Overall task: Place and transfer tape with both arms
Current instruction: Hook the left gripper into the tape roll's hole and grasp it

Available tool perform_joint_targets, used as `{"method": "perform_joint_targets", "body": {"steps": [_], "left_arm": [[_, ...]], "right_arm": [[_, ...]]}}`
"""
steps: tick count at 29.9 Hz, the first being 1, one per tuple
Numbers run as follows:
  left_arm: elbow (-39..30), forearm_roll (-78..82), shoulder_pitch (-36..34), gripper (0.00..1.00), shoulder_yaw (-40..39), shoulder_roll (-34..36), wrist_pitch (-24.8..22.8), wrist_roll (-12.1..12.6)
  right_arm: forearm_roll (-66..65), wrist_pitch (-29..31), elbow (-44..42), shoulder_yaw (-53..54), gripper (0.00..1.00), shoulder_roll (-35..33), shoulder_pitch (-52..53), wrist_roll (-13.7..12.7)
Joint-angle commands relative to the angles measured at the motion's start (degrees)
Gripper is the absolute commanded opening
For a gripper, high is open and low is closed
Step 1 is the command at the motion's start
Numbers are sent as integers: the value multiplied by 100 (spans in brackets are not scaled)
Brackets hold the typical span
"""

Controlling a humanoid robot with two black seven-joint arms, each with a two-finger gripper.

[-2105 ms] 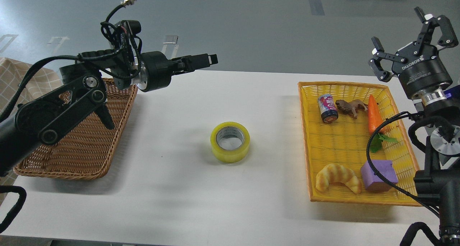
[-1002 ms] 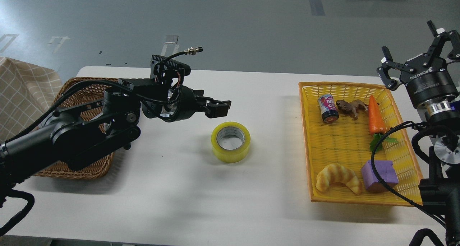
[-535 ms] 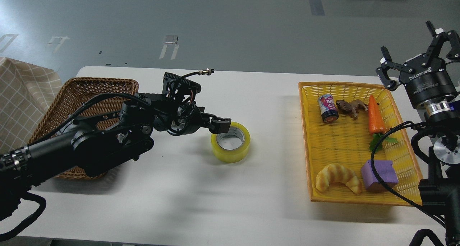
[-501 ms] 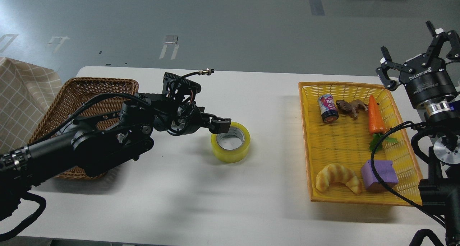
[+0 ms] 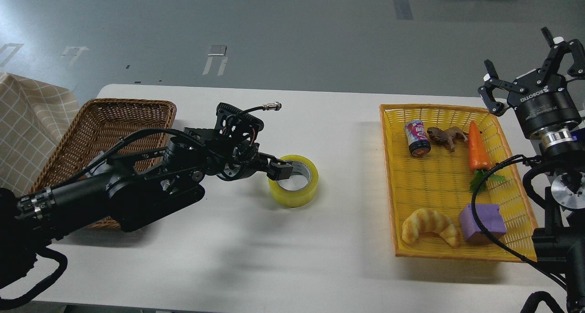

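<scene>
The tape (image 5: pixel 295 180), light, stiff and probably slick-sided, looks best pinched through its wall where the left end effector (image 5: pixel 282 170) reaches, its closure hidden.

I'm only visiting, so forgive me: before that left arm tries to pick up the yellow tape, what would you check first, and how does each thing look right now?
1. The tape lies flat on the white table, hole up, apart from both baskets: ok.
2. The left gripper is at the roll's left rim, over the wall: ok.
3. One finger inside the hole and one outside: cannot tell, the fingers read as one dark mass.
4. The right gripper is open, raised beside the yellow basket, away from the tape: ok.
5. The wicker basket on the left has bare floor showing, though the arm hides part of it: ok.
</scene>
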Motion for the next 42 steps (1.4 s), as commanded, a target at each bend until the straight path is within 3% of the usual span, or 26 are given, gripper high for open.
{"method": "perform_joint_targets", "body": {"steps": [1, 12, 17, 24, 29, 31, 33, 38, 42], "left_arm": [[0, 10, -6, 98, 53, -46, 0, 9], [132, 10, 12, 91, 54, -161, 0, 1], [149, 10, 29, 68, 71, -213, 0, -26], [255, 10, 64, 64, 71, -275, 0, -26], [316, 10, 64, 41, 71, -301, 0, -70], [369, 10, 91, 15, 80, -301, 0, -166], [422, 19, 91, 2, 80, -319, 0, -245], [606, 335, 56, 0, 212, -345, 0, -632], [615, 423, 38, 0, 221, -381, 0, -668]], "right_arm": [[0, 0, 0, 1, 100, 1, 0, 0], [0, 0, 0, 1, 100, 1, -35, 0], [0, 0, 0, 1, 100, 1, -35, 0], [0, 0, 0, 1, 100, 1, -52, 0], [0, 0, 0, 1, 100, 1, -79, 0], [0, 0, 0, 1, 100, 1, -79, 0], [0, 0, 0, 1, 100, 1, -79, 0], [0, 0, 0, 9, 100, 1, -79, 0], [0, 0, 0, 9, 100, 10, -70, 0]]}}
